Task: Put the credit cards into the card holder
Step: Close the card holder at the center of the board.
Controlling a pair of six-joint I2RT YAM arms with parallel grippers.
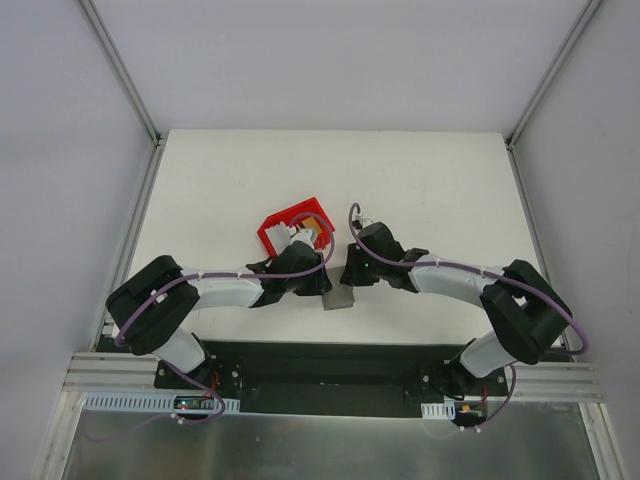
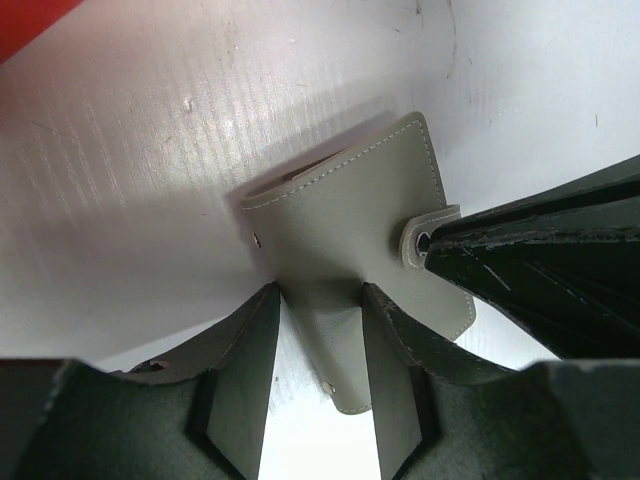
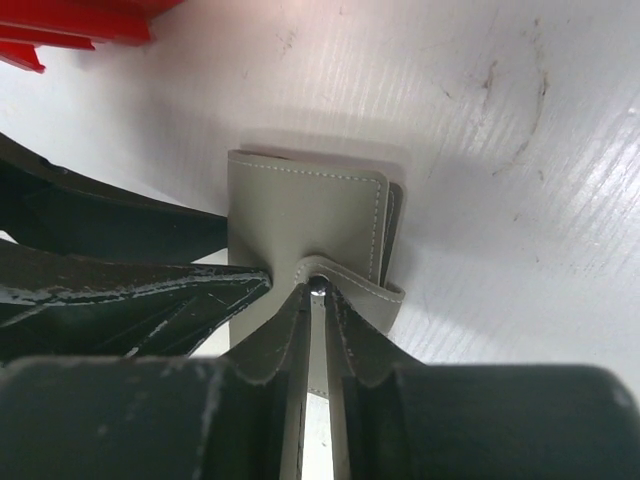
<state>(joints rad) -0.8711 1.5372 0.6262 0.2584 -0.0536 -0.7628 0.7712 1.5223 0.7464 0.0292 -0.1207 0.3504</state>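
The grey card holder (image 2: 350, 215) lies folded on the white table, partly hidden under both grippers in the top view (image 1: 340, 299). My left gripper (image 2: 320, 292) is part open at the holder's near part, with the leather between its fingertips. My right gripper (image 3: 317, 285) is shut on the holder's snap strap (image 3: 350, 278), pulling it off the cover (image 3: 300, 215). The right finger (image 2: 520, 260) also shows at the strap in the left wrist view. A gold credit card (image 1: 316, 226) lies in the red bin (image 1: 275, 228); other cards are hidden.
The red bin stands just behind the left gripper (image 1: 316, 282), and its corner shows at the top left of the right wrist view (image 3: 70, 30). The two arms meet at the table's middle near edge. Metal frame posts (image 1: 130, 80) rise at both back corners.
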